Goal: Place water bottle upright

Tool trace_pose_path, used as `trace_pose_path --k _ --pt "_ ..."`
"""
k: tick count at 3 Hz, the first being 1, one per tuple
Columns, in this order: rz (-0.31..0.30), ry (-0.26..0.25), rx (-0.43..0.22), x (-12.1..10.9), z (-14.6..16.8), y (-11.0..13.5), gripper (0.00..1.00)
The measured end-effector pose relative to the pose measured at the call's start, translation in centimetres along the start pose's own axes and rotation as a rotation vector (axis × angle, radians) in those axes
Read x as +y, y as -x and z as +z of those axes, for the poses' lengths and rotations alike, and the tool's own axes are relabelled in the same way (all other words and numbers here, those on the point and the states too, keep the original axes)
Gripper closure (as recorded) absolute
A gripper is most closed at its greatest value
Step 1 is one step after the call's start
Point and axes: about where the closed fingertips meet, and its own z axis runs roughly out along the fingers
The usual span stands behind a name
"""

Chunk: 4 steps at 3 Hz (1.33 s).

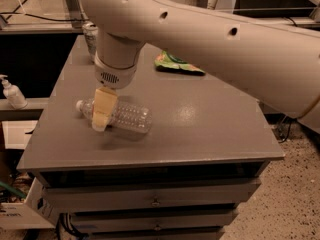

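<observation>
Grey table point(210, 129) with drawers under it, dim lab floor around. The water bottle point(129, 118) lay flat on its side near the front-left of the table, white cap point(79, 105) pointing left, base pointing right. The hand point(101, 115) sat straight over the neck end, right at the bottle. I couldn't tell whether it was clamped on or just wide around it.

My read of the step was grasp, then tip up. Notes:
- confirm grip before lifting, since ribbed clear plastic will likely squash and slip
- pivot about the base end, cap going up
- set the base down flat and release slowly; an empty bottle probably topples easily
- the green bag point(177, 64) and the can point(90, 33) at the back were well apart from it, so no clash expected
</observation>
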Motion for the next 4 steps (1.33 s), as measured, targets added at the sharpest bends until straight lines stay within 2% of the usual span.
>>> trace_pose_path --k 1,2,4 --pt "0.010 0.008 0.026 0.3 1.5 1.3 0.00" --pt "0.031 0.012 0.047 0.3 2.4 1.3 0.15" --pt "0.069 0.019 0.070 0.8 3.3 0.8 0.62"
